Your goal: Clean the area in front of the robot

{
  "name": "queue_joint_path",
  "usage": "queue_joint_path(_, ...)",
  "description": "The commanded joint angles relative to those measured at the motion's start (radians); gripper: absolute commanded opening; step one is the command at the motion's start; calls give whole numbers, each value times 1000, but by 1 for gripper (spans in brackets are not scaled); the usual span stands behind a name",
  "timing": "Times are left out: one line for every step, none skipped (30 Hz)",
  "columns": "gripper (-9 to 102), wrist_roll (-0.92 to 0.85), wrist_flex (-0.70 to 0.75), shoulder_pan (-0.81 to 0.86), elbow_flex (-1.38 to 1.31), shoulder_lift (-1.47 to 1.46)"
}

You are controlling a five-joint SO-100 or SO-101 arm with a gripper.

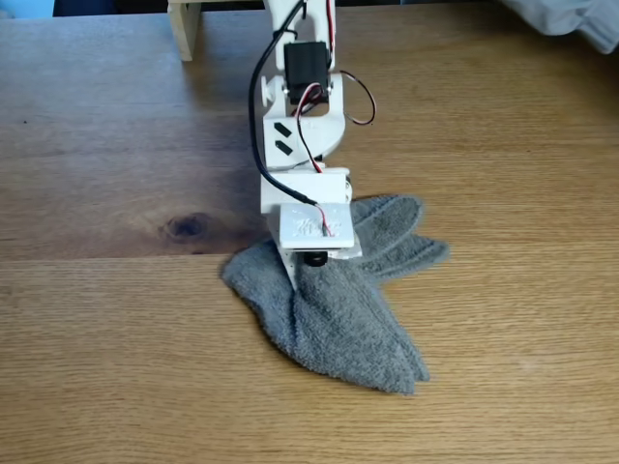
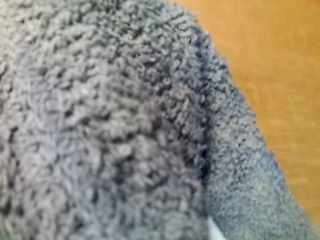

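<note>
My claw (image 1: 308, 274) presses down onto a grey, looped terry cloth (image 1: 338, 309) that spreads beneath and in front of it in crumpled folds; I cannot tell how far the fingers are apart. The smooth, straight-grained wooden table (image 1: 116, 329) lies all around, its dark knot (image 1: 189, 227) beside my claw on the fixed view's left.

grey terry cloth (image 1: 334, 309), oak-coloured tabletop (image 1: 116, 338), white arm (image 1: 295, 135)
</note>
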Motion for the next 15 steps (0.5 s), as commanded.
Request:
queue_joint_path(0,-14,181,-83,124,209)
queue_joint_path(0,-17,201,-124,161,242)
queue_joint_path(0,-6,202,-166,201,270)
queue_joint_path(0,-2,192,-204,239,296)
queue_joint_path(0,8,170,-244,276,318)
queue_joint_path(0,15,137,-279,311,334)
queue_joint_path(0,17,92,-313,347,345)
queue_joint_path(0,23,41,-344,374,351)
queue_joint_path(0,25,-15,-370,397,351)
queue_joint_path(0,31,-84,-393,420,348)
queue_joint_path(0,37,-156,-410,442,336)
queue_joint_path(0,41,-241,-423,457,319)
queue_joint_path(0,51,-318,-431,466,298)
queue_joint_path(0,60,-396,-434,466,270)
queue_joint_path(0,71,-477,-434,465,242)
